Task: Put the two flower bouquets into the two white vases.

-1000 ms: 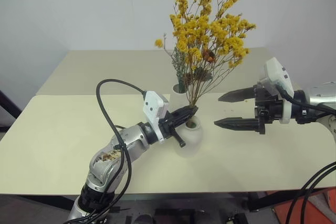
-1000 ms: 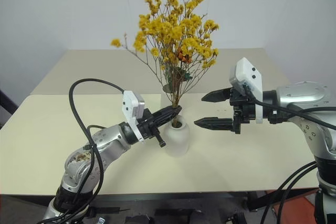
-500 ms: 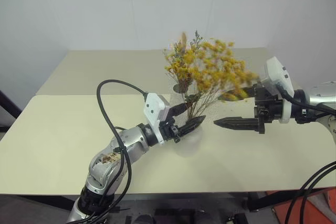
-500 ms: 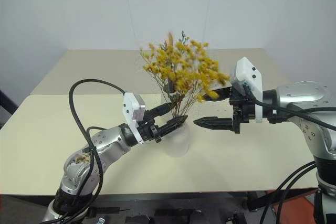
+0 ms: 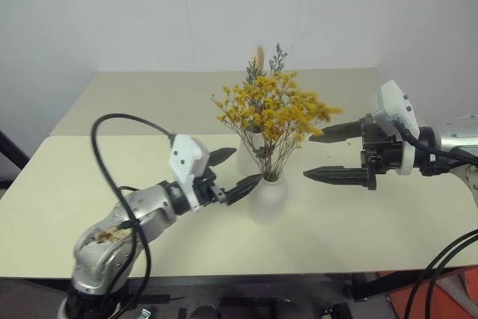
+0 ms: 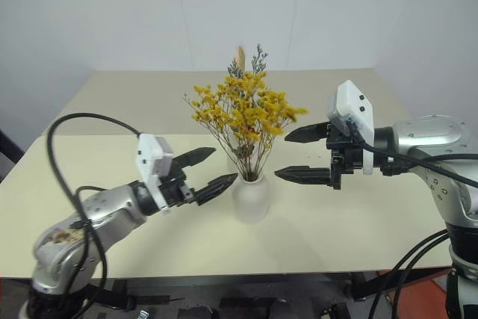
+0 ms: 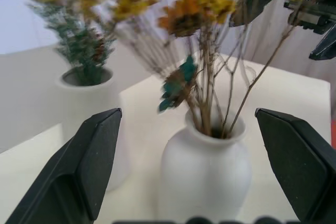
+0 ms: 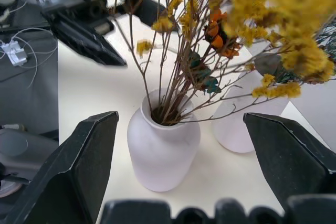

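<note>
A pale cream table [image 5: 89,184] stands against a plain white wall, with a seam running across it behind the vases. Near the table's middle sits the squat vase [image 5: 267,198], upright, with the yellow bouquet [image 5: 274,110] standing in its narrow neck, stems fanning up and out. Just behind it, toward 11 o'clock, stands the tall vase [image 5: 247,153], holding the grey-green sprig [image 5: 267,61], whose pale plume and fine tips rise above the yellow heads. The two vases stand close; whether they touch I cannot tell.

The left gripper [image 5: 234,172] lies at 9 o'clock of the squat vase, its jaws spread wide and holding nothing, the nearer fingertip just beside the vase's shoulder. The right gripper [image 5: 321,156] lies at 3 o'clock, jaws also wide apart and empty, with a clear gap between its tips and the vase; its upper finger reaches close to the outer yellow heads.

Bare tabletop stretches wide at 9 o'clock and toward the near edge at 6 o'clock. Behind the vases the far half of the table is bare to the wall.
</note>
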Controlling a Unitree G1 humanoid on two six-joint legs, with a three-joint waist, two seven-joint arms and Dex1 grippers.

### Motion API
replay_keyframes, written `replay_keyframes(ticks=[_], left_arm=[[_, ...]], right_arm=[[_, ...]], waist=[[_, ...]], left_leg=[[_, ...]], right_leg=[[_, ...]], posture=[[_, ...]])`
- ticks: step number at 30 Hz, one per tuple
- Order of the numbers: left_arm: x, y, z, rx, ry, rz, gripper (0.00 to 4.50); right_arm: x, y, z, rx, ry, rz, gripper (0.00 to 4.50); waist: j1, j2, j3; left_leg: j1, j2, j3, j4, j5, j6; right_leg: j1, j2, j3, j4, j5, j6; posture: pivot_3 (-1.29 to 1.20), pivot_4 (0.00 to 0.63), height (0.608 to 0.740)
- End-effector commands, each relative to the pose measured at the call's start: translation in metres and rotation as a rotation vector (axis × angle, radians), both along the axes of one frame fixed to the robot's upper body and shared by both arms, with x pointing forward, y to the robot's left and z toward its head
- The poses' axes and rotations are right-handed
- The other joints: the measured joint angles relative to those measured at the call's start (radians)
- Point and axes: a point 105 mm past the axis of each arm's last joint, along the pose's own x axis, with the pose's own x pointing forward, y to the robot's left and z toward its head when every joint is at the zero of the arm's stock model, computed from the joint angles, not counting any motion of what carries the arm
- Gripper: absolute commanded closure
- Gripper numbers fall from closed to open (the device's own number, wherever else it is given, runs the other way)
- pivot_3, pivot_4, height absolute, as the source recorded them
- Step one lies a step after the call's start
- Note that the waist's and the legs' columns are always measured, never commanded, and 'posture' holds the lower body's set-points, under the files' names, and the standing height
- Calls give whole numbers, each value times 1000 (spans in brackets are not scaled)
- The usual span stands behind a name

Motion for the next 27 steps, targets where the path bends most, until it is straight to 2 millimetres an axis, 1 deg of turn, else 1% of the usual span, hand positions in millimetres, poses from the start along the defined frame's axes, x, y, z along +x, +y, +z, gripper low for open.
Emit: replay_keyframes(ticks=[1,2,9,11,13,15,19,23,27], left_arm=[[-7,17,13,44,-58,23,37],[-6,20,14,56,-67,35,37],[23,69,37,191,-165,139,37],[28,79,41,226,-171,132,37],[26,88,43,271,-148,74,37],[21,92,42,318,-131,4,37],[12,94,38,368,-108,-93,37],[8,92,39,374,-102,-146,37],[-1,88,37,384,-85,-214,37]], right_arm=[[-4,-4,10,3,-53,5,0],[-4,-4,11,4,-52,7,0],[0,-15,9,-13,-46,-31,0],[0,-18,8,-17,-43,-47,0],[-1,-22,5,-25,-37,-66,0],[-3,-25,3,-32,-32,-86,0],[-5,-34,-3,-43,-29,-124,0],[-7,-43,-10,-46,-28,-154,0],[-11,-59,-18,-45,-55,-183,0]], waist=[[0,0,0],[0,0,0],[1,0,0],[1,0,0],[0,0,0],[-2,1,0],[-3,1,0],[-2,1,0],[-1,1,0]], left_leg=[[0,1,0,0,0,0],[0,1,0,0,0,0],[-1,3,0,-1,0,0],[-1,3,0,-1,0,0],[-1,3,0,-1,0,0],[-2,3,0,-2,0,0],[-3,4,0,-3,0,0],[-2,4,0,-3,0,0],[-2,4,1,-3,0,0]], right_leg=[[0,1,0,-2,1,-1],[0,2,0,-3,1,-1],[1,4,0,-5,2,-2],[0,4,0,-6,2,-2],[0,4,0,-6,3,-2],[-1,4,0,-6,3,-2],[-2,4,0,-6,3,-2],[-1,4,0,-6,2,-2],[-2,4,0,-6,3,-2]], posture=[[0,150,740],[0,150,740],[0,150,740],[0,150,740],[0,150,740],[0,150,740],[0,150,740],[0,150,740],[0,150,740]])
